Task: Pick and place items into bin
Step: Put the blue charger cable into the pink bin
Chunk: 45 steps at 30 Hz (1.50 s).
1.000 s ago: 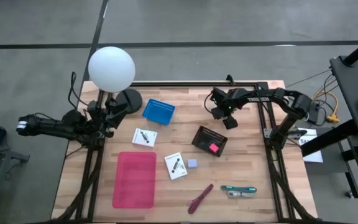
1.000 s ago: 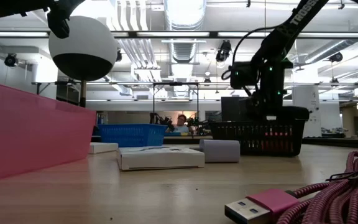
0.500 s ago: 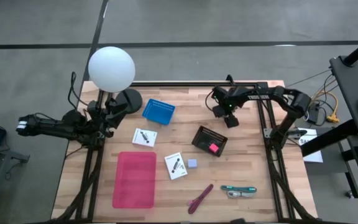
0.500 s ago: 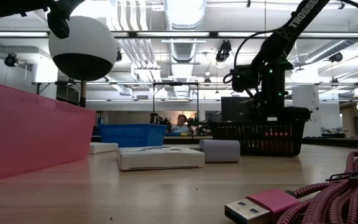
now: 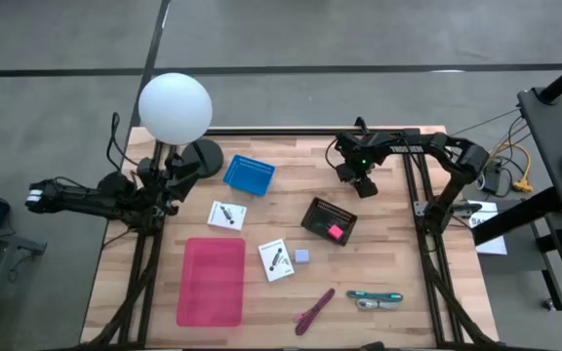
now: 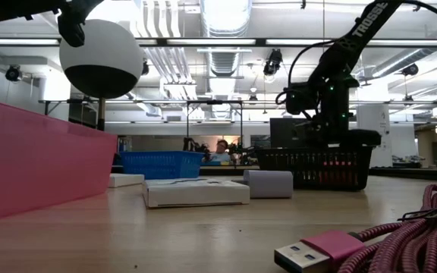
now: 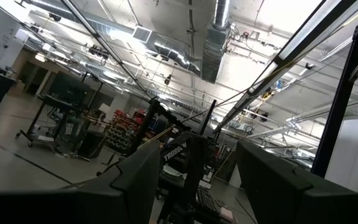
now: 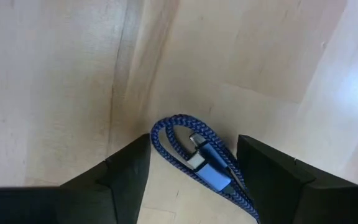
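My right gripper (image 5: 359, 181) points down over the table's far right part, open. In its wrist view the fingers (image 8: 129, 168) stand on either side of a coiled blue braided cable (image 8: 166, 134) lying on the wood; they do not touch it. Farther toward the near edge stands a black basket (image 5: 320, 213) with a pink cube (image 5: 336, 231) inside. A pale-blue cube (image 5: 302, 256), two white cards (image 5: 276, 259) (image 5: 227, 214), a magenta cable (image 5: 314, 310) and a teal-handled tool (image 5: 374, 298) lie loose. My left gripper (image 7: 197, 162) waits above the table's far left part, open, tipped upward.
A pink bin (image 5: 213, 281) lies near the front left and a blue basket (image 5: 249, 175) at the far middle. A white globe lamp (image 5: 175, 107) stands at the far left corner. Black frame rails (image 5: 422, 244) run along both table sides.
My right gripper has shifted a little toward the table's far right and sunk slightly over the blue cable. Nothing on the table has moved.
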Available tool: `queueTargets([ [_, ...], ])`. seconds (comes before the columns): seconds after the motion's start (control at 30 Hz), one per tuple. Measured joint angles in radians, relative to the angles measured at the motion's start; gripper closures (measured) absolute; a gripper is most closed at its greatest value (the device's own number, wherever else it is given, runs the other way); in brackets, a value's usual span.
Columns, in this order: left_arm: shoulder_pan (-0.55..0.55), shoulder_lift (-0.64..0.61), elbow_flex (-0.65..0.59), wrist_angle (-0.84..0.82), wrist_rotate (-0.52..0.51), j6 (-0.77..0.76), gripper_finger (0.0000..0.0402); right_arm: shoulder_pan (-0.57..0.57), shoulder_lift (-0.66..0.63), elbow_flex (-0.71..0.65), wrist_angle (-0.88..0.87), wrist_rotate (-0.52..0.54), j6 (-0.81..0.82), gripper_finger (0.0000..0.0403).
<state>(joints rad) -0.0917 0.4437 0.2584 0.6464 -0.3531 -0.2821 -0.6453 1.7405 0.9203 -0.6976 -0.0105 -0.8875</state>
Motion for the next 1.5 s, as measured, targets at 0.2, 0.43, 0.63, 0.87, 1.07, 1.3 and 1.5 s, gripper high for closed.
queueTargets([
  [0.2,0.000,-0.001,0.000,0.000,0.000,-0.001,0.0205,0.000,0.016,0.002,-0.007,-0.013,0.009,0.0212],
  [0.43,0.000,-0.001,0.000,0.000,0.000,-0.001,0.0205,0.001,0.005,-0.002,-0.015,-0.018,0.029,0.0272],
  [0.63,0.000,0.000,0.000,0.000,0.000,-0.001,0.0205,0.002,0.004,-0.001,-0.027,-0.022,0.054,0.0333],
  [0.87,0.000,0.000,0.000,0.000,0.000,-0.001,0.0205,0.002,0.004,0.000,-0.043,-0.025,0.088,0.0378],
  [1.07,0.000,-0.001,0.000,0.000,0.000,-0.001,0.0205,0.002,-0.002,0.003,-0.032,-0.015,0.170,0.0393],
  [1.3,0.000,0.000,0.000,0.000,0.000,0.000,0.0205,0.001,-0.016,0.042,-0.033,0.003,0.271,0.0394],
  [1.5,0.000,0.000,0.000,0.000,0.000,0.000,0.0205,0.001,-0.026,0.100,-0.044,-0.009,0.358,0.0394],
])
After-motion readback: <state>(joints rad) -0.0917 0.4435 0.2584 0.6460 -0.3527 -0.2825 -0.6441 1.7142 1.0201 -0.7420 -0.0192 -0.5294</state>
